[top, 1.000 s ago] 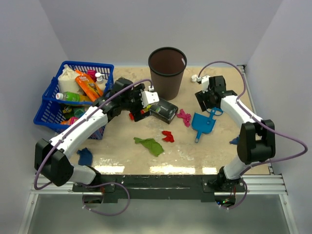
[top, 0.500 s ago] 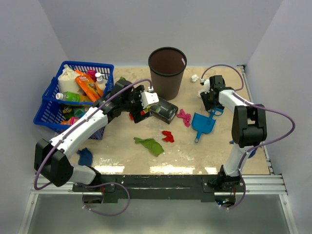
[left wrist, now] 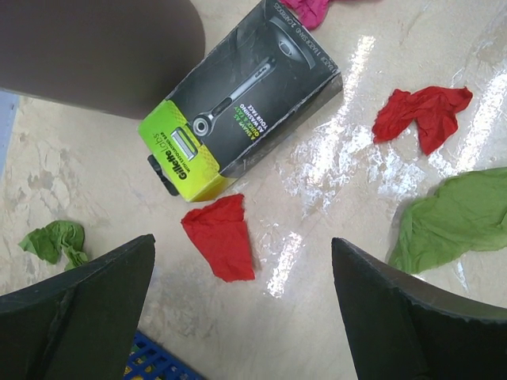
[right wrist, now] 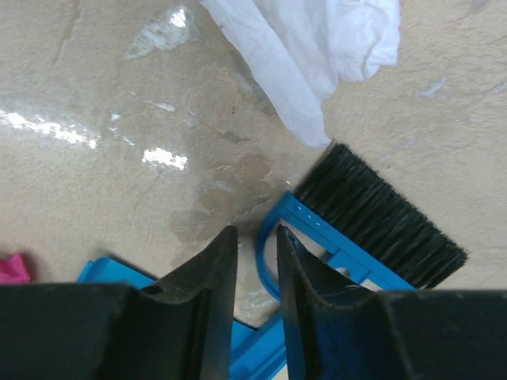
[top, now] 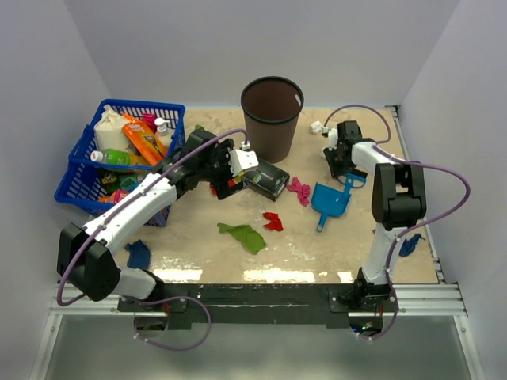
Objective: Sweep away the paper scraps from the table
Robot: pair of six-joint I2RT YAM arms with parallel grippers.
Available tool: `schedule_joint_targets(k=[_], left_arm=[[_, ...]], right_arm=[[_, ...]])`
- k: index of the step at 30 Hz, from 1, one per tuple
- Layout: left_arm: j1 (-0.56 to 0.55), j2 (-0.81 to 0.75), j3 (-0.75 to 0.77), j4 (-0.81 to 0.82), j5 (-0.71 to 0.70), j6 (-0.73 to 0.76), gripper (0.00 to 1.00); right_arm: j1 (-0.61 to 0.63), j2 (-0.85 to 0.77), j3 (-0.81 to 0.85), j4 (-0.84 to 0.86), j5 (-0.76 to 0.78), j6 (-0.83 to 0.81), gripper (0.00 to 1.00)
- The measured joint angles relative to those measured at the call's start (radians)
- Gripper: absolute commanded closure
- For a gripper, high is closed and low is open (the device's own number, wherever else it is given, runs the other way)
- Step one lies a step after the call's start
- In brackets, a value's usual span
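**A:** What is hidden or unclear?

**B:** In the right wrist view the dustpan (right wrist: 119, 277) is cut off behind the fingers. The right claw (right wrist: 256, 237) is seen narrowed to a slim gap, with the handle loop of the brush (right wrist: 372, 218) entering it. Whether the loop is actually pinched cannot be told. A white scrap (right wrist: 309, 47) lies just beyond the bristles.

**A:** What has changed since a second ago?

**B:** The right elbow has been drawn in toward the claw. A blue scrap (top: 409, 244) at lower right is now uncovered. The left arm is unchanged.

**A:** Pose, and the task items?

**B:** The left arm is stretched toward mid-frame. The left claw (left wrist: 242, 253) is spread wide and empty over a red scrap (left wrist: 220, 245) just beside the box (left wrist: 245, 95). The paper scraps (top: 244, 235) are strewn across the table (top: 317, 245).
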Motion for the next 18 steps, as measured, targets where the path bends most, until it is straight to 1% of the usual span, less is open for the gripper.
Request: schedule_joint_targets(k=[2, 3, 6, 14, 18], left_arm=[[0.0, 0.001, 0.0, -0.002, -0.007, 0.004, 0.04], [0.0, 0.001, 0.0, -0.002, -0.011, 0.007, 0.04], [0.0, 0.003, 0.0, -0.002, -0.017, 0.009, 0.05], [0.0, 0.024, 0.0, 0.007, -0.02, 0.017, 0.07], [0.0, 0.039, 0.0, 0.037, -0.029, 0.045, 0.07]], right_arm=[[0.0, 0.0, 0.002, 0.0, -0.012, 0.005, 0.82], [0.0, 0.0, 0.002, -0.001, -0.013, 0.006, 0.89], [0.0, 0.0, 0.002, -0.005, -0.02, 0.012, 1.0], [-0.005, -0.03, 0.001, -0.028, -0.038, 0.024, 1.0], [-0.023, -0.156, -0.001, -0.069, -0.092, 0.027, 1.0]])
